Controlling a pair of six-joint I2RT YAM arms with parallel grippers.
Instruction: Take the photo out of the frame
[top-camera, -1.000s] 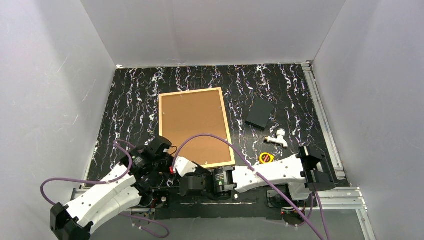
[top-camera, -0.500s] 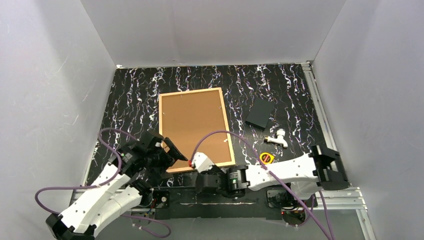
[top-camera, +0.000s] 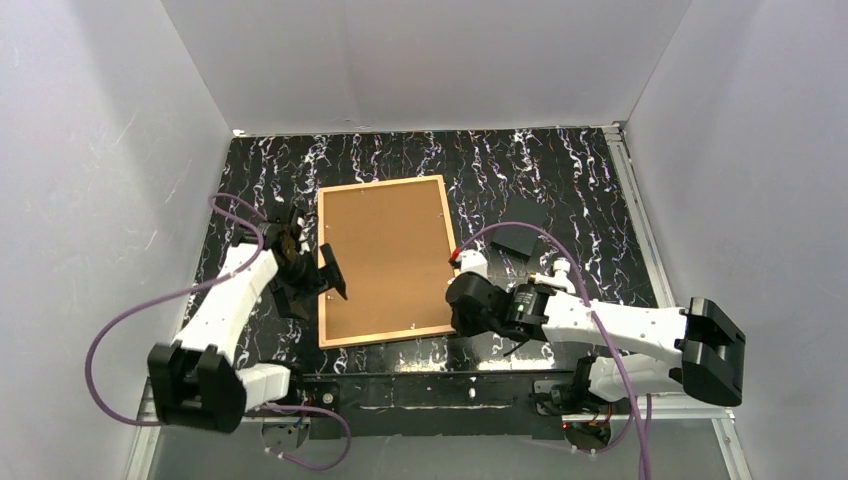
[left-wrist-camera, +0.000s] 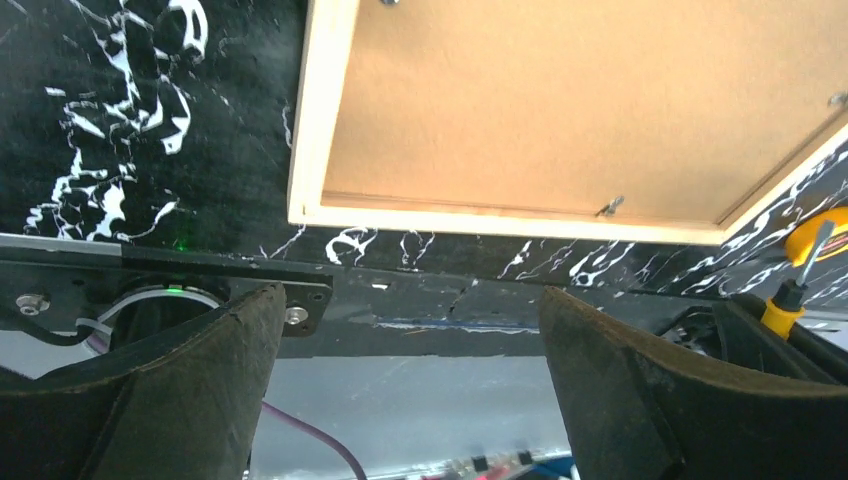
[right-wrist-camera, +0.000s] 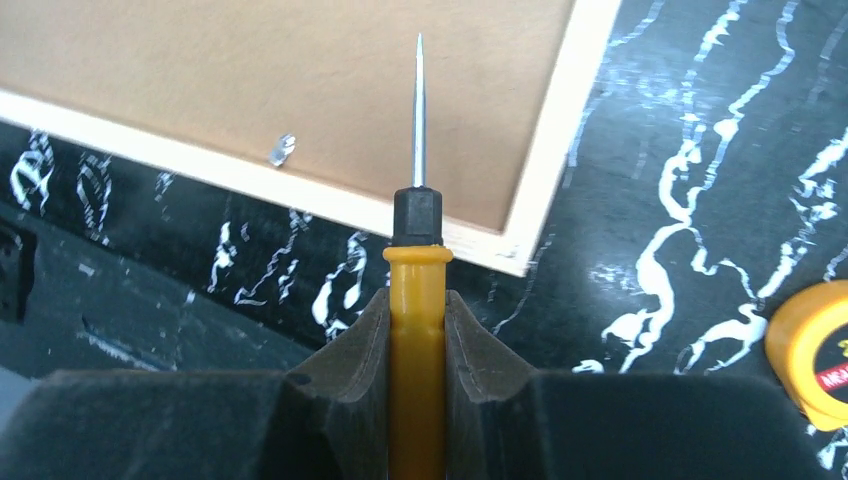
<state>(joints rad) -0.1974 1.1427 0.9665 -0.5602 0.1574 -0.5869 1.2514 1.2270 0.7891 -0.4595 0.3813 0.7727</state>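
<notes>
The frame (top-camera: 380, 184) of thin light wood lies face down in the middle of the table. The photo (top-camera: 385, 255) sits inside it with only its brown board backing showing. My left gripper (top-camera: 312, 285) stands wide open with nothing in it at the frame's left edge. In the left wrist view the gripper (left-wrist-camera: 410, 300) looks past the frame's near corner (left-wrist-camera: 315, 120). My right gripper (right-wrist-camera: 417, 300) is shut on a yellow-handled screwdriver (right-wrist-camera: 417, 330). The screwdriver's thin tip hangs over the backing (right-wrist-camera: 250, 70) near the frame's right near corner (right-wrist-camera: 560, 130). A small metal clip (right-wrist-camera: 282, 149) sticks out there.
A small black rectangle (top-camera: 515, 240) and a white plastic piece (top-camera: 560, 270) lie right of the frame. A yellow tape measure (right-wrist-camera: 810, 365) sits near the right gripper (top-camera: 458, 300). White walls close in the table on three sides. The arms' base rail runs along the near edge.
My left gripper has opened wide and swung from the near edge up to the frame's left side. The right arm moved right and forward to the frame's right near corner.
</notes>
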